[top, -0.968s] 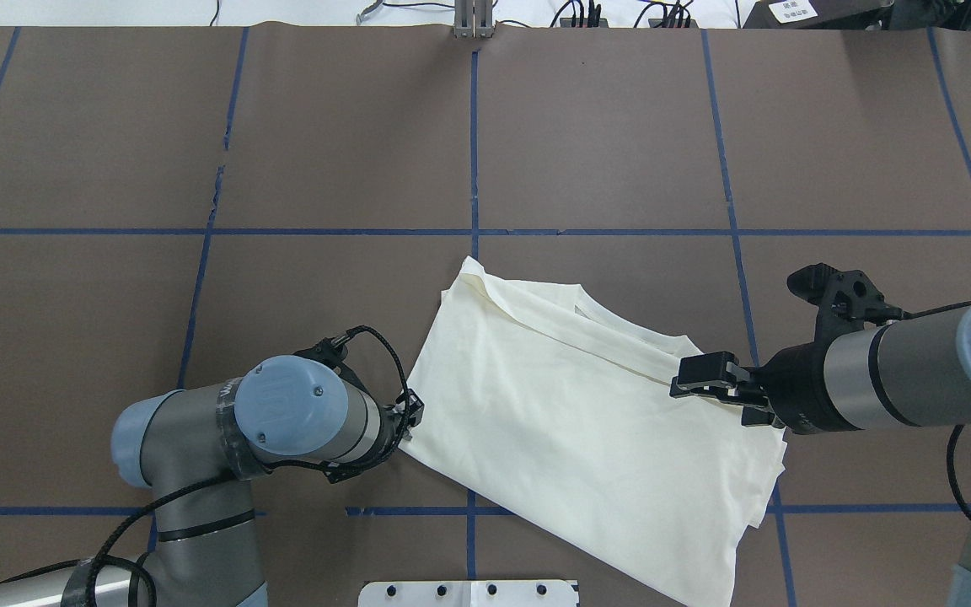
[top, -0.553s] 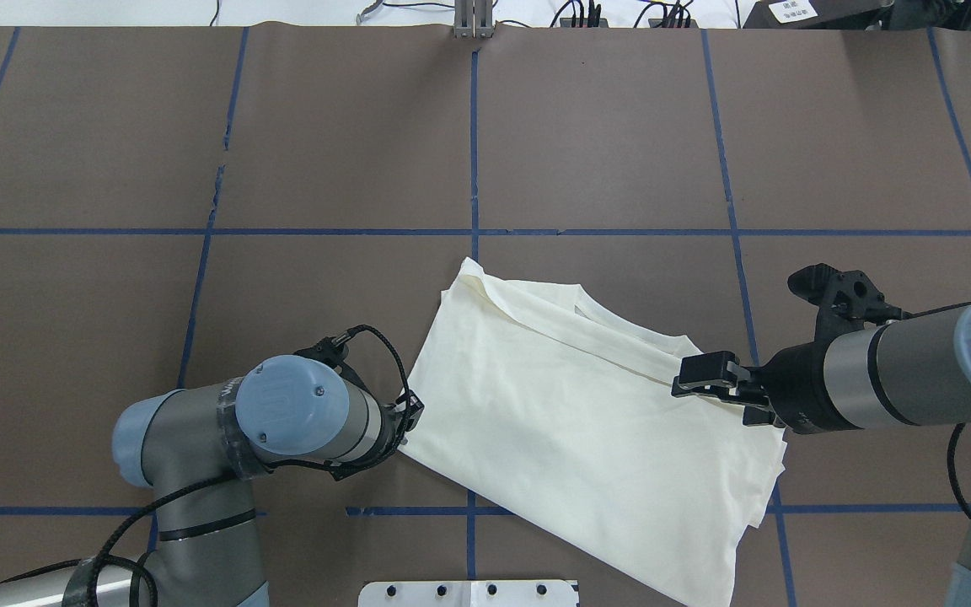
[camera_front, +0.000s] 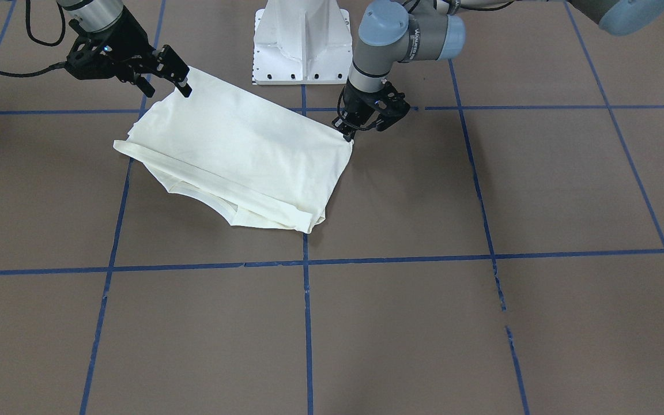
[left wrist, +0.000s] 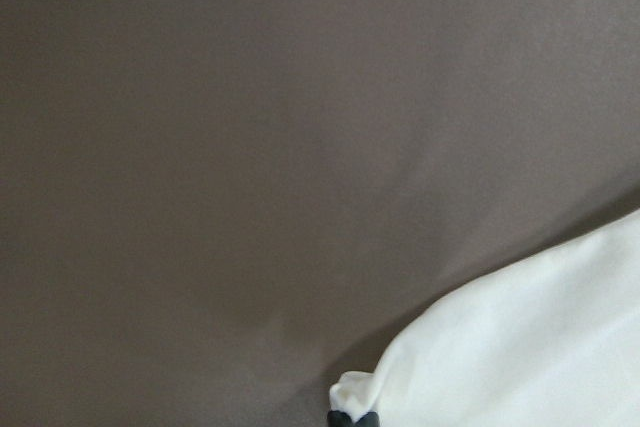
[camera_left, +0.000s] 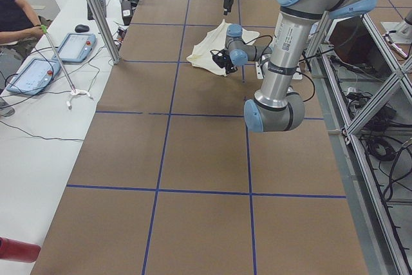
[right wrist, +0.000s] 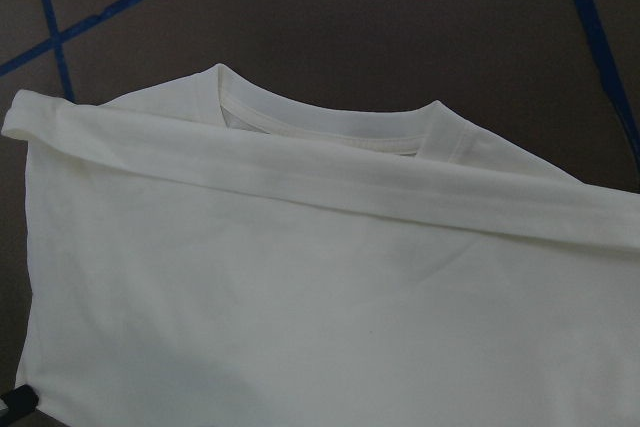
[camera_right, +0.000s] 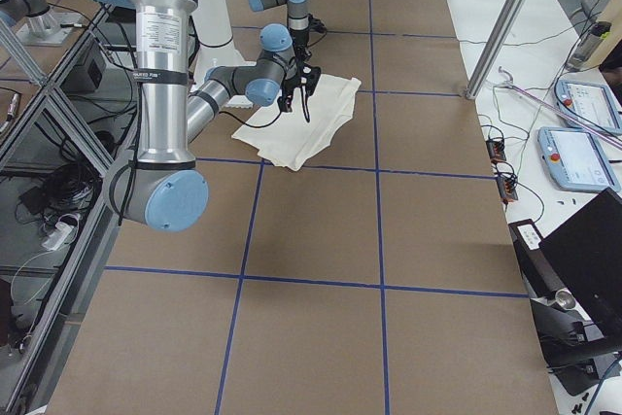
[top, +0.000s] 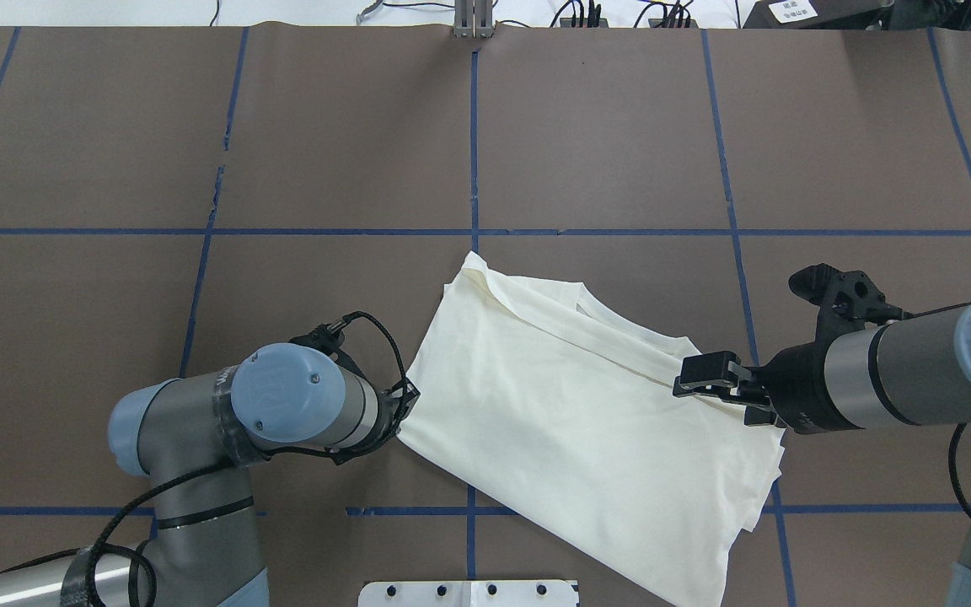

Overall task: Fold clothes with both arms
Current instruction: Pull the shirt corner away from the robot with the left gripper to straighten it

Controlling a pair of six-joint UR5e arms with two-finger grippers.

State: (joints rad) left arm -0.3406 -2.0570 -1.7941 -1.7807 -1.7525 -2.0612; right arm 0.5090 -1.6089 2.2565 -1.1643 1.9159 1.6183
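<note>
The cream shirt [top: 587,421] lies plain side up near the robot, partly folded, with a sleeve laid across below the collar [right wrist: 330,132]. It also shows in the front view [camera_front: 240,155]. My left gripper [top: 405,413] is at the shirt's left corner and is shut on it. The left wrist view shows that corner [left wrist: 540,347] pinched between the black fingertips [left wrist: 352,417]. My right gripper [top: 692,378] hovers open over the shirt's right edge and holds nothing. It is at the upper left of the front view [camera_front: 166,89].
The white pedestal base [camera_front: 300,40] stands just behind the shirt. Blue tape lines [top: 473,232] grid the brown table cover. Cables and plugs [top: 620,13] lie along the far edge. An operator and tablets [camera_left: 38,62] are beyond the table's far edge.
My left arm has shifted slightly away from the robot, and its gripper has shut on the corner. The shirt's far corner has crept a little farther away. The right arm has not moved.
</note>
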